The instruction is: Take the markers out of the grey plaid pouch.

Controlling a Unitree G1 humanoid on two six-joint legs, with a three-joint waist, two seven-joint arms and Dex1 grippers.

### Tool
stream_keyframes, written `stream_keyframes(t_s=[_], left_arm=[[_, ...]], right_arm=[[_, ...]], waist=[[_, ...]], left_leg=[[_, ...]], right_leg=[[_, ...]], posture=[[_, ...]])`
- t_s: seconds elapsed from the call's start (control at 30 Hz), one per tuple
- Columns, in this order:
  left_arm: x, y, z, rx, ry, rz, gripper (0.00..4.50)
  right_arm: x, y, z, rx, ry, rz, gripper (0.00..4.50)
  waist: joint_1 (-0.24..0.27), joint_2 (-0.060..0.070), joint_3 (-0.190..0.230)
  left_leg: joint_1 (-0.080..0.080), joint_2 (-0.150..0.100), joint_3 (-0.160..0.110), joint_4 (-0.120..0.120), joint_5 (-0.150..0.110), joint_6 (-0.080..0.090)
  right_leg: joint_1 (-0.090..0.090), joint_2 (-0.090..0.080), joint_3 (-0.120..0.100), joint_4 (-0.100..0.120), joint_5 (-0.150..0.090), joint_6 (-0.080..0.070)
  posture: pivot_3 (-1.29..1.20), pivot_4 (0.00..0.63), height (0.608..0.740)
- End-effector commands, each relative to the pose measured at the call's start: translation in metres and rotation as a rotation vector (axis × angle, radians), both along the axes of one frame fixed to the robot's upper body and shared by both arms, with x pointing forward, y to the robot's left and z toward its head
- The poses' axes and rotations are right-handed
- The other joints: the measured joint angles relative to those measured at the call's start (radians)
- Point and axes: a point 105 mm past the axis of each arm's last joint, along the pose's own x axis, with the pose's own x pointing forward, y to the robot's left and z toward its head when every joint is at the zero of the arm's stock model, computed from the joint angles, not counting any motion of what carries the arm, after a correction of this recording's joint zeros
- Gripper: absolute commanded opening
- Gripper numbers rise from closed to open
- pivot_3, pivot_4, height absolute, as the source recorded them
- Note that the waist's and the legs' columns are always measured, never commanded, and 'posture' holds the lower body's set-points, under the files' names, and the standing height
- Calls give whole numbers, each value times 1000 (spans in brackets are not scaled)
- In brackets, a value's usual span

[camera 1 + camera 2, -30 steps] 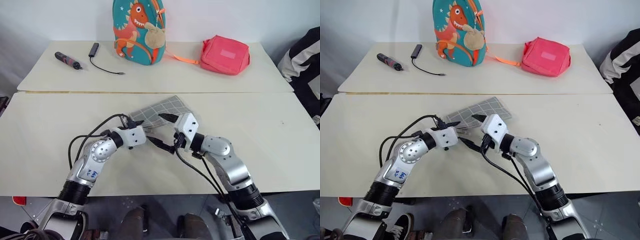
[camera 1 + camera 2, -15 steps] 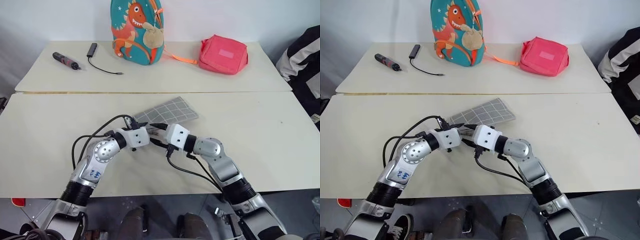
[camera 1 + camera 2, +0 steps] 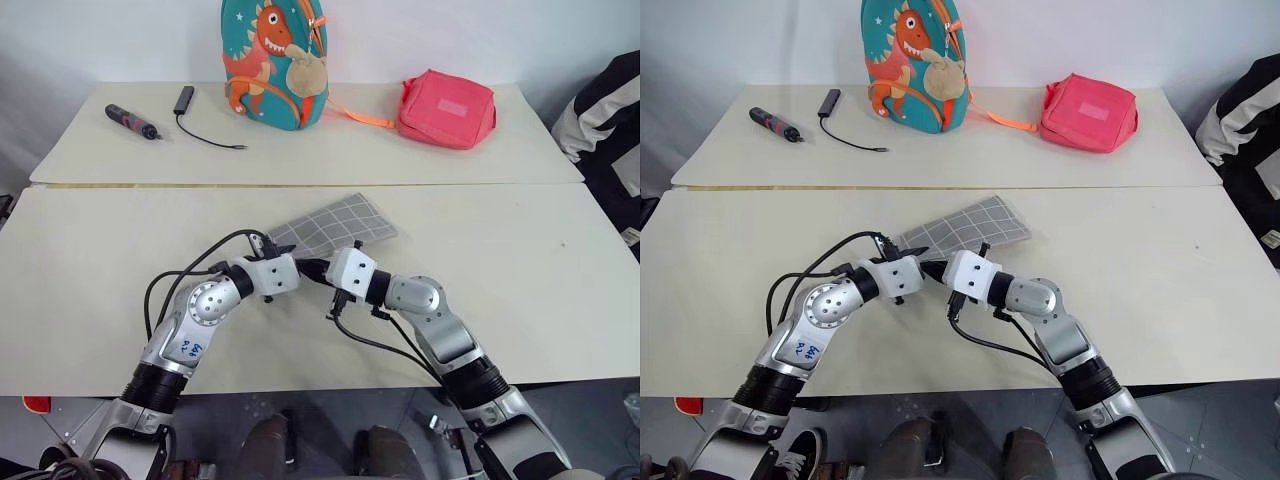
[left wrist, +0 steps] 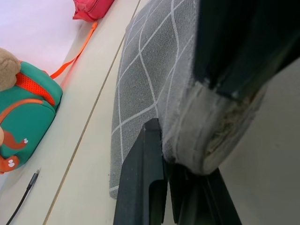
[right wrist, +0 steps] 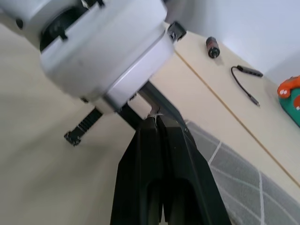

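Two cream tables (image 3: pixel 520 270) abut; on the far one stand a dinosaur backpack (image 3: pixel 275 60) and a pink-red bag (image 3: pixel 448 108), with a dark tool (image 3: pixel 132 120) and a cable (image 3: pixel 205 130). The grey plaid pouch (image 3: pixel 340 222) lies on the near table, its near corner lifted.

Left gripper (image 3: pixel 300 266): shut on the pouch's near end, fabric pinched between the fingers in the left wrist view.

Right gripper (image 3: pixel 930 270): shut at the same end, on what looks like the zipper pull, not certain.

Step in hand: opening the pouch; no markers out. Next move probably calls for drawing the zip along while the left holds firm.

Versus a second ago: the right jaws stood wide, now shut, nearer the left
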Motion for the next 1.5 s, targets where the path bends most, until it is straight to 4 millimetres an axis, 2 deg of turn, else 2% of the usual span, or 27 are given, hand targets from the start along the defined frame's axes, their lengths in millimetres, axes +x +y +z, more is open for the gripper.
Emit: stream_keyframes(t_s=[0.03, 0.07, 0.17, 0.3, 0.6, 0.7, 0.83, 1.0, 1.23, 1.5], left_arm=[[-6, -6, -7, 1, 29, -33, 0], [-6, -6, -7, -1, 27, -32, 0], [-6, -7, -7, 6, 24, -32, 0], [-7, -8, -6, 3, 21, -34, 0], [-6, -8, -7, 3, 19, -33, 0], [-6, -8, -6, 3, 20, -34, 0], [-6, -7, -6, 2, 22, -33, 0], [-6, -6, -8, 1, 26, -30, 0], [-5, -6, -6, -6, 22, -30, 0], [-7, -9, -8, -7, 28, -36, 0]], right_arm=[[2, -4, 14, 28, -41, -8, 53], [3, -5, 18, 68, -8, -5, 53], [1, -3, 21, 64, 2, 25, 653], [-2, -2, 20, 42, 6, 26, 2014], [-2, -1, 13, -25, -29, 13, 2014], [2, -1, 11, -28, -24, -5, 1453], [0, -2, 17, 26, 4, 2, 120], [-5, 0, 26, 90, 24, 34, 99], [-3, -3, 20, 73, 26, 21, 99], [-9, 3, 19, 60, 20, 51, 2862]], waist=[[0, 0, 0], [0, 0, 0], [0, 0, 0], [0, 0, 0], [0, 0, 0], [0, 0, 0], [0, 0, 0], [0, 0, 0], [0, 0, 0], [0, 0, 0]], left_leg=[[0, 0, 0, 0, 0, 0], [0, 0, 0, 0, 0, 0], [0, 0, 0, 0, 0, 0], [0, 0, 0, 0, 0, 0], [0, 0, 0, 0, 0, 0], [0, 0, 0, 0, 0, 0], [0, 0, 0, 0, 0, 0], [0, 0, 0, 0, 0, 0], [0, 0, 0, 0, 0, 0], [0, 0, 0, 0, 0, 0]], right_leg=[[0, 0, 0, 0, 0, 0], [0, 0, 0, 0, 0, 0], [0, 0, 0, 0, 0, 0], [0, 0, 0, 0, 0, 0], [0, 0, 0, 0, 0, 0], [0, 0, 0, 0, 0, 0], [0, 0, 0, 0, 0, 0], [0, 0, 0, 0, 0, 0], [0, 0, 0, 0, 0, 0], [0, 0, 0, 0, 0, 0]], posture=[[0, 150, 740], [0, 150, 740], [0, 150, 740], [0, 150, 740], [0, 150, 740], [0, 150, 740], [0, 150, 740], [0, 150, 740], [0, 150, 740], [0, 150, 740]])
